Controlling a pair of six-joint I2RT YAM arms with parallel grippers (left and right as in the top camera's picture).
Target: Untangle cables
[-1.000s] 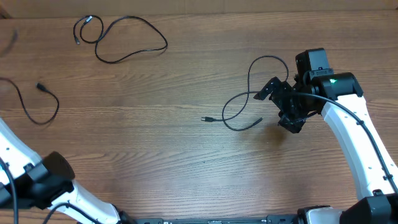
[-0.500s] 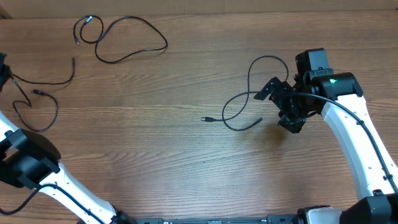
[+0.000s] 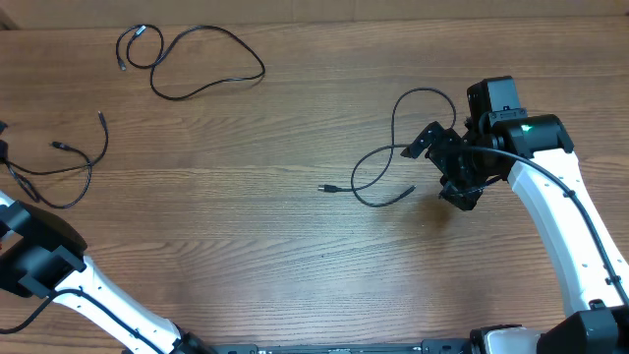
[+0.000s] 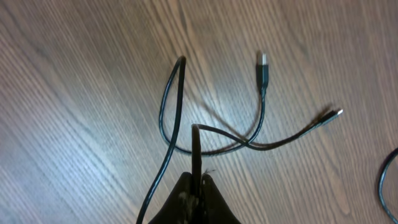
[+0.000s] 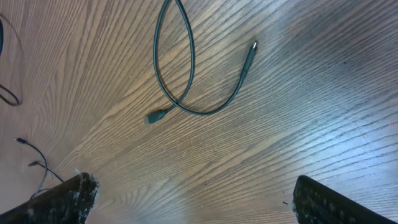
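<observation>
Pinching a black cable (image 4: pixel 250 145) tight, the left gripper (image 4: pixel 198 182) sits at the table's (image 3: pixel 295 256) far left. The cable's crossed ends stretch away in front of it. The right gripper (image 5: pixel 193 186), fingers spread apart, is far off.

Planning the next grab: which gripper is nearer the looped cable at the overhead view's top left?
Left. The left gripper is at the table's left edge, near the looped cable; the right gripper is far across the table.
</observation>
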